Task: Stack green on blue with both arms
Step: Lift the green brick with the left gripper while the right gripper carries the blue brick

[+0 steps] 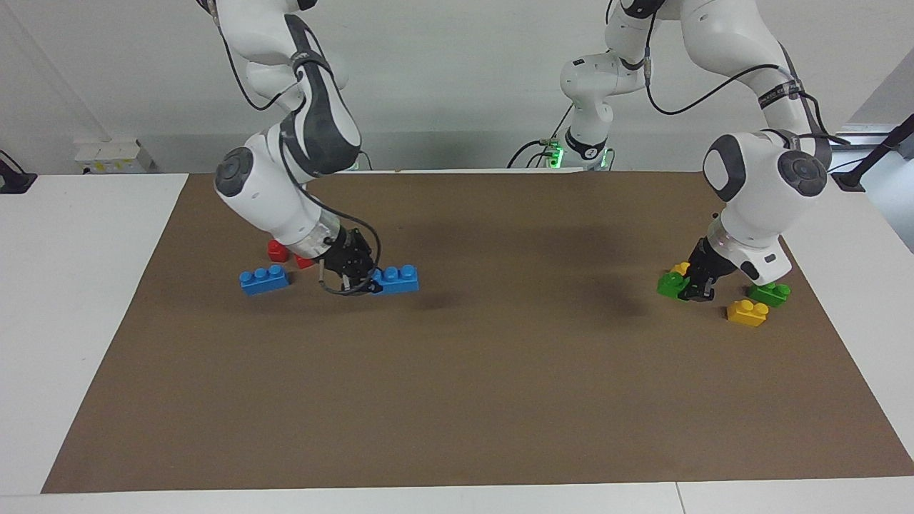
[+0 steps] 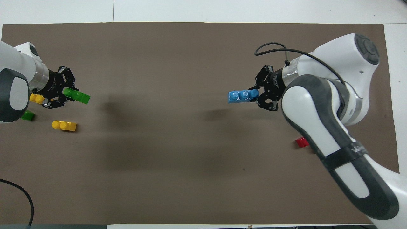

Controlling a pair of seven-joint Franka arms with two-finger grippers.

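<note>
Yellow bricks (image 1: pixel 747 313), red blocks (image 1: pixel 277 250), brown mat (image 1: pixel 471 400).

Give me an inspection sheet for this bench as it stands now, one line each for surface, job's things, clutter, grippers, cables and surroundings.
Surface: brown mat on a white table.
Job's things: held green brick and a spare green brick at the left arm's end; held blue brick and a spare blue brick at the right arm's end. Nothing stacked yet.
Clutter: two yellow bricks by the greens; red blocks by the blues.
Grippers: left gripper shut on a green brick; right gripper shut on a blue brick.
Cables: black cable looping over the right wrist; another at the table's near edge.
Surroundings: white wall.
</note>
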